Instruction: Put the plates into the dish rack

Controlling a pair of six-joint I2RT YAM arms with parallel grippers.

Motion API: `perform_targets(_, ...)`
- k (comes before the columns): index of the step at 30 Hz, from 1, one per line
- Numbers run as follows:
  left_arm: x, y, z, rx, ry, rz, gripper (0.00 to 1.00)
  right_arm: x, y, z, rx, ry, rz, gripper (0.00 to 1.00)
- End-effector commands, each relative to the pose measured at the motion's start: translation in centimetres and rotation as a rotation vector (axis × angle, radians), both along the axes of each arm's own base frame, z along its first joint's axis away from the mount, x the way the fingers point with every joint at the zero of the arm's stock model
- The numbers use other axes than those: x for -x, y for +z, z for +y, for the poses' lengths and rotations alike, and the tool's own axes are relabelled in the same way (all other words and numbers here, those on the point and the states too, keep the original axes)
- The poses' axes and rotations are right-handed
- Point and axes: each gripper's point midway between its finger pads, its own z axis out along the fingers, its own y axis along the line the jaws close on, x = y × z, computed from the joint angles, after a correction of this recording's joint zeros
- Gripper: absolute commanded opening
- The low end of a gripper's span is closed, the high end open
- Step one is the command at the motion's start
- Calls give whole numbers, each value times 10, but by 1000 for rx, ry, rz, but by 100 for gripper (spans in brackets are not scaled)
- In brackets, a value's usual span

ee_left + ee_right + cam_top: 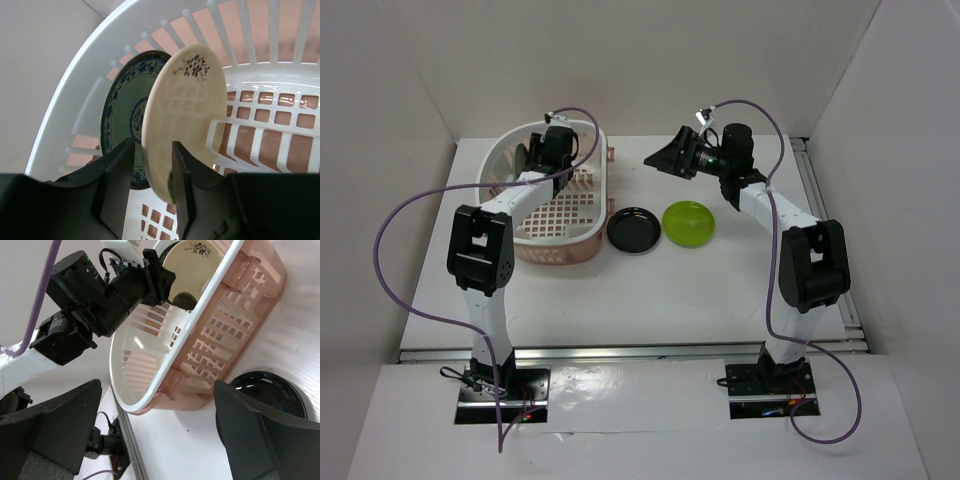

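The pink dish rack (582,243) sits left of centre. My left gripper (538,152) is inside its far end. In the left wrist view the cream-beige plate (182,110) stands on edge between my fingers, touching the right finger (182,185), with a small gap to the left finger (117,185). The left gripper (152,145) is slightly open. The teal-blue patterned plate (120,112) stands on edge just behind the cream one. The black plate (633,230) and the lime green plate (688,222) lie flat on the table right of the rack. My right gripper (665,158) hovers above them, open and empty.
The rack's white inner wall (90,65) curves close round the left gripper. The right wrist view shows the rack's slotted side (240,315), the black plate (270,390) beside it and the left gripper (135,282) over the rim. White walls enclose the table on three sides.
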Motion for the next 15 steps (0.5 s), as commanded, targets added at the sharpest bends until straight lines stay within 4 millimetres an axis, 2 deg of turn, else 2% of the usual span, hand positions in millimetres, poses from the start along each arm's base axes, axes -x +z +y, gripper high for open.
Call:
perform_targets(1, -9, 34, -3, 57, -3, -101, 49, 2, 9, 3, -12, 16, -65, 100)
perform_targets(5, -9, 49, -6, 74, -28, -122, 65, -4, 2, -1, 17, -23, -58, 100)
perform_targets(6, -9, 59, -10, 107, -40, -137, 73, -9, -2, -4, 39, -54, -44, 100)
perform_targets(7, -9, 69, -11, 123, -36, -164, 76, -8, -5, -4, 60, -51, -38, 100)
perform_targets(8, -6, 68, -16, 147, -64, -147, 81, -19, -12, -11, 117, -108, -58, 100)
perform_targets(9, -6, 79, -19, 182, -70, -172, 86, -17, -24, -17, 164, -130, -21, 100)
perform_targets(10, -2, 99, -27, 209, -99, -204, 92, -18, -28, -22, 198, -155, -24, 100)
perform_targets(11, -1, 107, -31, 231, -121, -212, 96, -25, -31, -31, 242, -218, -26, 100)
perform_targets(12, 3, 115, -45, 291, -151, -211, 96, -19, -34, -37, 281, -233, -36, 100)
perform_targets(13, 6, 120, -61, 334, -191, -206, 96, -12, -51, -44, 315, -247, -9, 100)
perform_targets(14, 12, 133, -73, 384, -229, -220, 98, -8, -59, -51, 345, -277, 2, 100)
perform_targets(15, 20, 137, -103, 475, -301, -200, 100, -6, -56, -64, 379, -347, -10, 100)
